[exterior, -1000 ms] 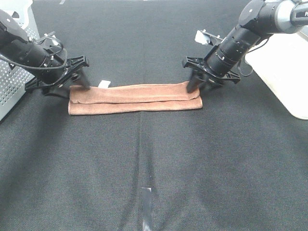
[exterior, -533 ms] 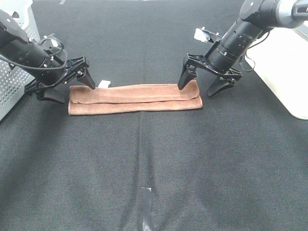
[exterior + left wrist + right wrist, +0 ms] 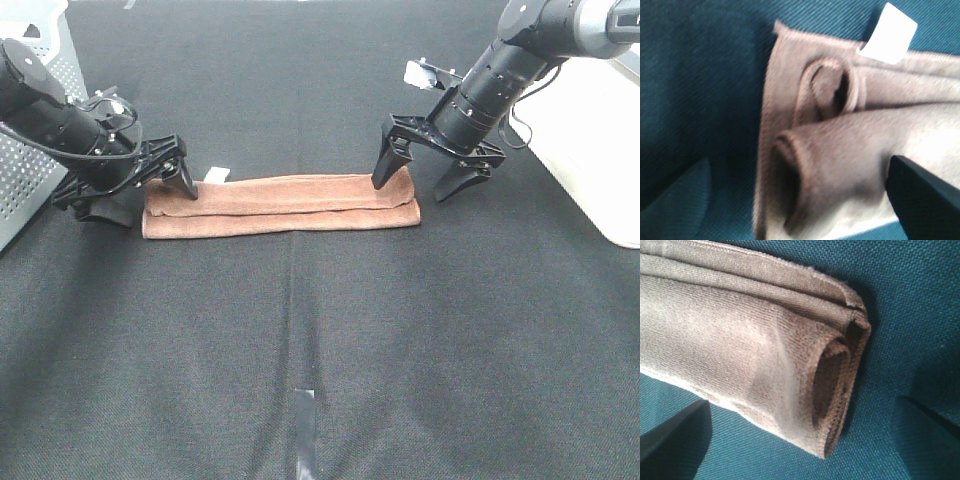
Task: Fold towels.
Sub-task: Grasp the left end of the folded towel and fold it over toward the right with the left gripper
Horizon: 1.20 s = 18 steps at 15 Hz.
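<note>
Towel (image 3: pixel 280 204): one, reddish-brown, folded lengthwise into a long narrow band. It lies flat across the middle of the worktop (image 3: pixel 300 330), running left to right. The far layer sits slightly on top of the near one.

Tag (image 3: pixel 217 175): small, white, sticking out from the far edge near the towel's left end.

Towel ends: in the left wrist view the towel (image 3: pixel 840 150) shows rolled, looping layers with stitched hems. In the right wrist view the towel (image 3: pixel 740 340) shows the same curled layers, open at the end.

Left hand (image 3: pixel 145 198): spread wide, holding nothing. It straddles the towel's left end, with one finger (image 3: pixel 185 182) by the far edge near the tag.

Right hand (image 3: pixel 410 189): spread wide, holding nothing. One finger (image 3: pixel 385 170) stands at the far edge of the towel's right end, possibly touching the cloth; the view does not settle it. The other is just past the corner, over the worktop.

Worktop covering: dark woven cloth, with a short strip of tape (image 3: pixel 305 430) near the front edge.

Surroundings: a white perforated basket (image 3: pixel 30 190) at the far left and a white bin (image 3: pixel 590 150) at the far right, both well apart from the towel.
</note>
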Each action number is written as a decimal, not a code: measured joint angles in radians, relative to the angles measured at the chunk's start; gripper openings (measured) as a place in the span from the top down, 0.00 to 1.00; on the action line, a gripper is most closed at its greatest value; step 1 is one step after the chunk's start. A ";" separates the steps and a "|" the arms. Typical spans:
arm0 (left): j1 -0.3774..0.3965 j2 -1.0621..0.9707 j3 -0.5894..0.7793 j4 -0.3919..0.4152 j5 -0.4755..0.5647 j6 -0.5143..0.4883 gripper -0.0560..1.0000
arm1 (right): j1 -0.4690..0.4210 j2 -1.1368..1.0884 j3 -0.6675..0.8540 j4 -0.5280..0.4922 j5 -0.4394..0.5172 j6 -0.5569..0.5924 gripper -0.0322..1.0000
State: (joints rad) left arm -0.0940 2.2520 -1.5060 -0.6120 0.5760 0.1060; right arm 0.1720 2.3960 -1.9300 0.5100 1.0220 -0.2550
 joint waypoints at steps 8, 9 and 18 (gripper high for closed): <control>-0.033 0.026 -0.001 -0.036 -0.058 0.041 0.89 | 0.000 0.000 0.000 -0.006 -0.005 0.000 0.09; -0.033 0.025 -0.001 -0.029 -0.058 0.041 0.89 | 0.000 0.000 0.000 -0.007 -0.005 0.000 0.09; 0.009 -0.082 -0.147 0.279 0.195 -0.140 0.89 | 0.000 0.000 0.000 -0.008 0.001 0.007 0.09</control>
State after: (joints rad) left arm -0.0850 2.1700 -1.6530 -0.3330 0.7710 -0.0340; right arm 0.1720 2.3960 -1.9300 0.5020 1.0230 -0.2480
